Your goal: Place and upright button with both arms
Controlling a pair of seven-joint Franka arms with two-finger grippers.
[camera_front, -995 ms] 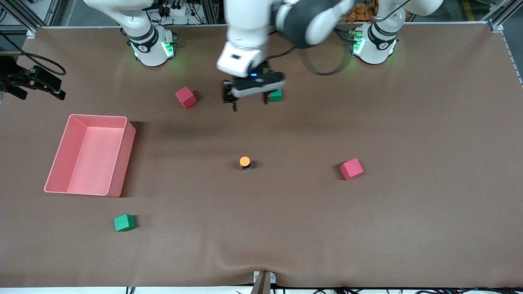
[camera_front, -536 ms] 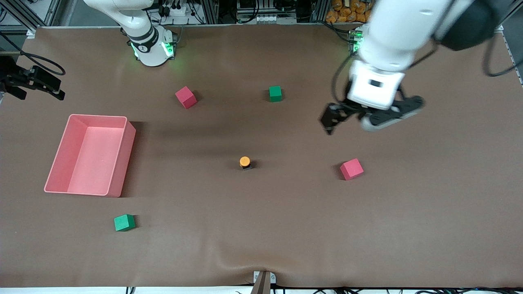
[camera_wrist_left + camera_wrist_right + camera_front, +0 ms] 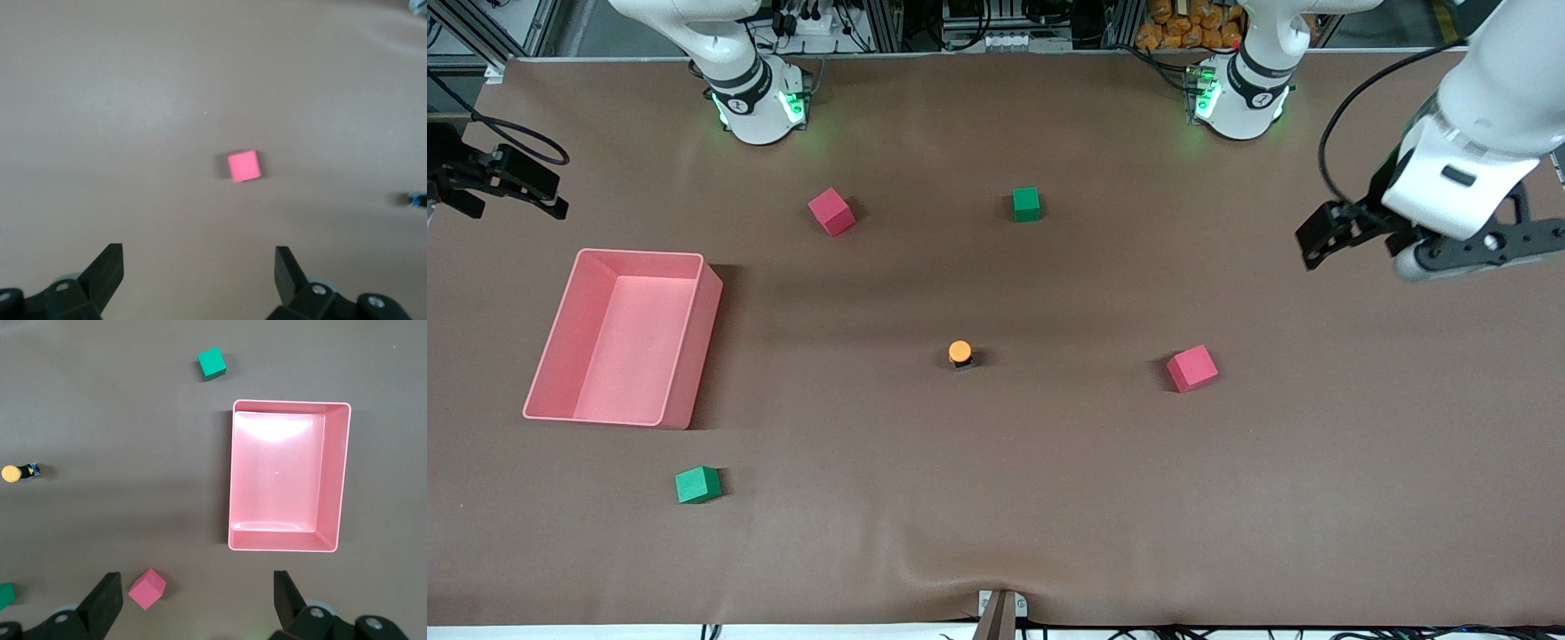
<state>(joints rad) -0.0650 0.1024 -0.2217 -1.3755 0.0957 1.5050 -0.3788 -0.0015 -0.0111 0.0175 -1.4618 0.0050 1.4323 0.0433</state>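
The button (image 3: pixel 959 353) stands upright in the middle of the brown table, orange cap on top. It also shows in the right wrist view (image 3: pixel 16 473), and its dark body shows at the edge of the left wrist view (image 3: pixel 416 199). My left gripper (image 3: pixel 1414 242) is open and empty, up in the air over the left arm's end of the table. The left wrist view shows it (image 3: pixel 198 270) over bare table with a red cube (image 3: pixel 243 165) below. My right gripper (image 3: pixel 197 600) is open and empty, high over the table; the front view shows it at the left edge.
A pink bin (image 3: pixel 694 356) lies toward the right arm's end. A red cube (image 3: pixel 831 212) and a green cube (image 3: pixel 1026 204) lie near the bases. Another red cube (image 3: pixel 1192 368) lies beside the button toward the left arm's end, and a green cube (image 3: pixel 697 484) nearer the camera.
My left arm has swung from over the green cube near the bases out to the left arm's end of the table, fingers open. The button and cubes have not moved.
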